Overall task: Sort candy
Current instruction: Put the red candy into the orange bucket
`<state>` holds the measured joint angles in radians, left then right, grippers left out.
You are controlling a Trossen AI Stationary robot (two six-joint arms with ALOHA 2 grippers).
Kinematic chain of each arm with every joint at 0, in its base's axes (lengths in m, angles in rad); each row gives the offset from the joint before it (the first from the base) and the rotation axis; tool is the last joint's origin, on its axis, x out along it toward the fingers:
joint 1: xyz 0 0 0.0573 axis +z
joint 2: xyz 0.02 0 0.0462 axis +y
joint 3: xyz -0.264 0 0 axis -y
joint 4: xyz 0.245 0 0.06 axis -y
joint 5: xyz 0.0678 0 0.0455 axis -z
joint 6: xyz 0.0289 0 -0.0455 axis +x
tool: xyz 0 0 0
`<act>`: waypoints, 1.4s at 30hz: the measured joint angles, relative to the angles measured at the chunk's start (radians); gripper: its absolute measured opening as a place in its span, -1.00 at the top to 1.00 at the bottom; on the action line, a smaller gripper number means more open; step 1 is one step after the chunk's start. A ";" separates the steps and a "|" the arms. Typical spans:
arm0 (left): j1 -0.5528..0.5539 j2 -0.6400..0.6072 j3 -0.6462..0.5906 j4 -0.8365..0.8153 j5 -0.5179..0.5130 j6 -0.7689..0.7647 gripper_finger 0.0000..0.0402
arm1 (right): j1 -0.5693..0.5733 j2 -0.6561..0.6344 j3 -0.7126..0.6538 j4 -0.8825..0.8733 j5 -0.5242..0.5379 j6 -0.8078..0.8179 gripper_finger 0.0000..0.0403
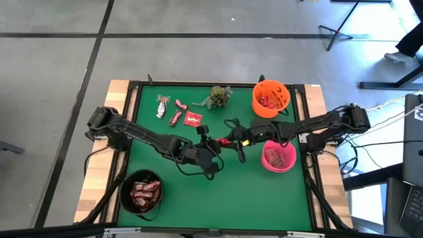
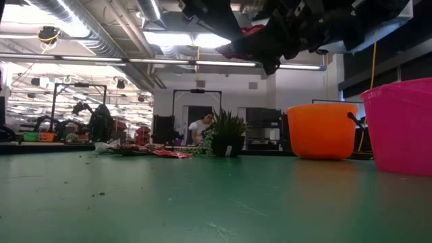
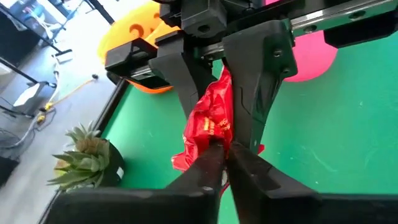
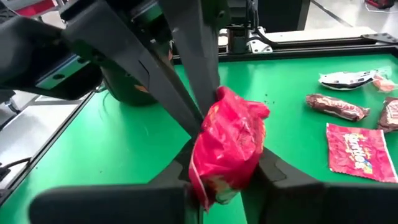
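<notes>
Above the green table (image 1: 225,192) my two claws meet — left claw (image 3: 222,152) and right claw (image 4: 224,177) both pinch one red candy packet (image 4: 229,146), probably passing it from one to the other.

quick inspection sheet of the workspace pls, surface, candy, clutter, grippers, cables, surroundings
surface: green mat in a black frame on a wooden table.
job's things: one red packet held in mid-air between both grippers; loose candy at the mat's far side; candy in the orange bowl, pink bowl and black bowl.
clutter: small plant near the orange bowl.
grippers: left gripper and right gripper meet over mid-mat, both shut on the red packet.
cables: cable bundles by both arm bases, a white one at the right edge.
surroundings: concrete floor, stands; a person far behind in the low view.
</notes>
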<state>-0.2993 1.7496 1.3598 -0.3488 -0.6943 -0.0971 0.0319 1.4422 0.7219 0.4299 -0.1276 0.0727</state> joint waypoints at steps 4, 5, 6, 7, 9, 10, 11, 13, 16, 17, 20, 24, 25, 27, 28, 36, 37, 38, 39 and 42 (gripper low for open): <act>-0.001 -0.009 0.001 -0.004 -0.038 0.024 0.63 | -0.020 -0.057 0.000 -0.064 0.019 -0.009 0.61; -0.005 -0.013 0.001 -0.017 -0.048 0.023 0.56 | -0.029 -0.078 0.003 -0.093 0.043 -0.017 0.57; -0.013 -0.016 0.001 -0.018 -0.061 0.021 0.50 | -0.039 -0.104 0.014 -0.132 0.067 -0.025 0.53; -0.023 -0.020 0.001 -0.019 -0.073 0.021 0.45 | -0.049 -0.132 0.025 -0.179 0.090 -0.031 0.52; -0.042 -0.030 -0.001 -0.030 -0.114 0.022 0.36 | -0.066 -0.179 0.046 -0.283 0.136 -0.043 0.51; -0.051 -0.038 -0.001 -0.023 -0.147 0.022 0.33 | -0.077 -0.205 0.055 -0.330 0.148 -0.051 0.52; -0.062 -0.048 -0.001 -0.030 -0.181 0.022 0.31 | -0.087 -0.231 0.064 -0.386 0.162 -0.057 0.54; -0.083 -0.064 -0.001 -0.032 -0.238 0.021 0.28 | -0.108 -0.281 0.097 -0.474 0.193 -0.076 0.58; -0.111 -0.076 0.000 -0.029 -0.297 0.015 0.27 | -0.153 -0.358 0.150 -0.638 0.266 -0.095 0.65; -0.120 -0.081 0.000 -0.035 -0.311 0.013 0.27 | -0.171 -0.379 0.172 -0.700 0.294 -0.103 0.66; -0.124 -0.090 0.001 -0.029 -0.319 -0.006 0.27 | -0.232 -0.421 0.230 -0.916 0.435 -0.105 0.67; -0.127 -0.091 0.000 -0.034 -0.309 -0.028 0.27 | -0.372 -0.435 0.291 -1.159 0.519 -0.105 0.64; -0.127 -0.091 0.000 -0.032 -0.309 -0.031 0.27 | -0.419 -0.433 0.300 -1.196 0.512 -0.106 0.63; -0.127 -0.091 0.000 -0.031 -0.309 -0.031 0.27 | -0.517 -0.428 0.306 -1.250 0.464 -0.106 0.62; -0.126 -0.091 0.000 -0.030 -0.309 -0.031 0.27 | -0.568 -0.425 0.307 -1.258 0.427 -0.109 0.62; -0.109 -0.091 0.000 -0.026 -0.306 -0.031 0.27 | -0.856 -0.359 0.307 -1.269 0.195 -0.230 0.53; -0.103 -0.091 0.000 -0.026 -0.304 -0.031 0.27 | -0.869 -0.351 0.307 -1.269 0.184 -0.237 0.48; -0.095 -0.091 0.000 -0.027 -0.294 -0.030 0.27 | -0.879 -0.347 0.307 -1.268 0.176 -0.239 0.43; -0.086 -0.091 0.000 -0.027 -0.277 -0.027 0.27 | -0.882 -0.343 0.307 -1.267 0.170 -0.239 0.37; -0.057 -0.091 0.000 -0.028 -0.215 -0.027 0.27 | -0.886 -0.336 0.307 -1.268 0.161 -0.238 0.18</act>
<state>-0.3562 1.6588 1.3602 -0.3763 -0.9097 -0.1240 -0.8536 1.1063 1.0286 -0.8381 0.0334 -0.1650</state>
